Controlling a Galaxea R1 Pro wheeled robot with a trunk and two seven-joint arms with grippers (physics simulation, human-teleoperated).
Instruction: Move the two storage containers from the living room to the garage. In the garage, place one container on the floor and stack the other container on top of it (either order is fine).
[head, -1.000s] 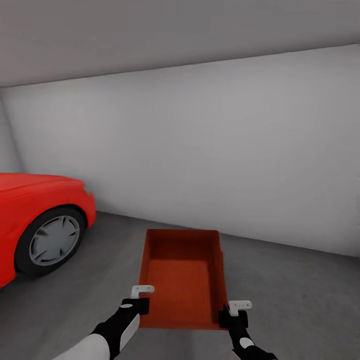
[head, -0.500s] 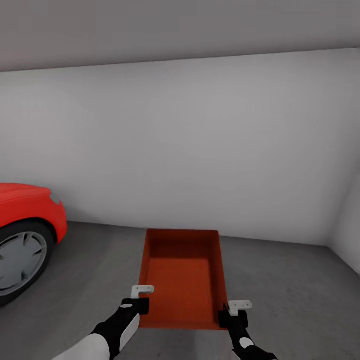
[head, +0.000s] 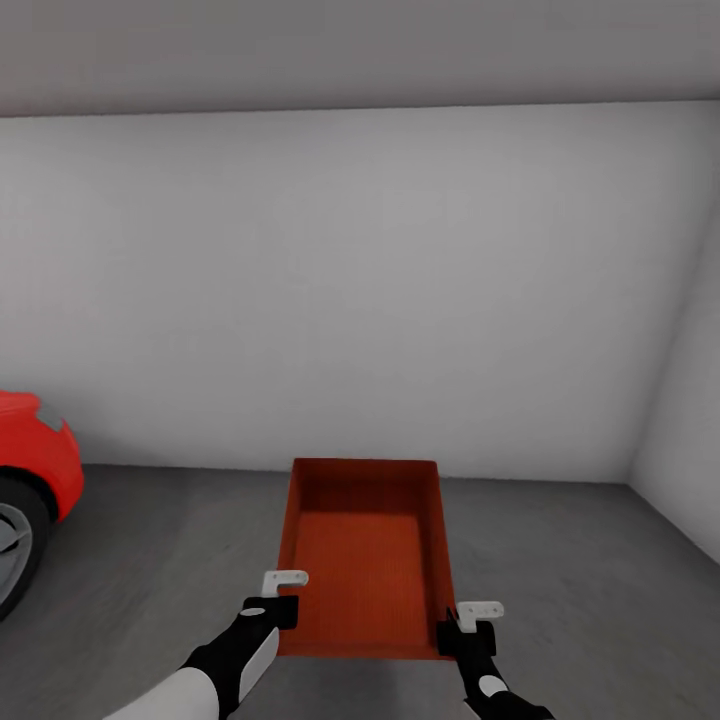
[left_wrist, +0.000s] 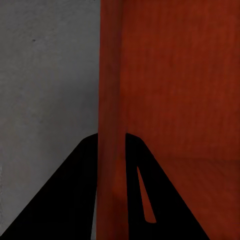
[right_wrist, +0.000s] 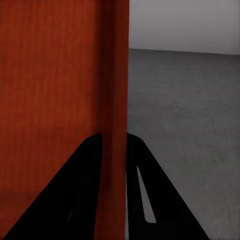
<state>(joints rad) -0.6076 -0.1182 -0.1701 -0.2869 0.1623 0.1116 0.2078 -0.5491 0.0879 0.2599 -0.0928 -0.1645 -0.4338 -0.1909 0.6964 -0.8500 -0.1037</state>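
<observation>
storage container (head: 365, 555) carried in front, off the floor (head: 580, 590) | left gripper (head: 281, 597) clamped on left wall, right gripper (head: 473, 625) clamped on right wall | advice: lower both arms level, release together | garage: grey concrete, white wall (head: 360, 290), red car (head: 30, 480) to left

Garage layout, head view
Storage container (head: 365, 555) centre, above the floor (head: 580, 600); car (head: 30, 480) left; wall (head: 350, 290) behind.

Container (head: 365, 560): orange-red, fine ribbing. Floor (head: 580, 580), lower frame: rough dark grey. Wall (head: 350, 280): plain white. Car (head: 35, 460), left edge: red, with a dark tyre. Pincers: black to the tips.
</observation>
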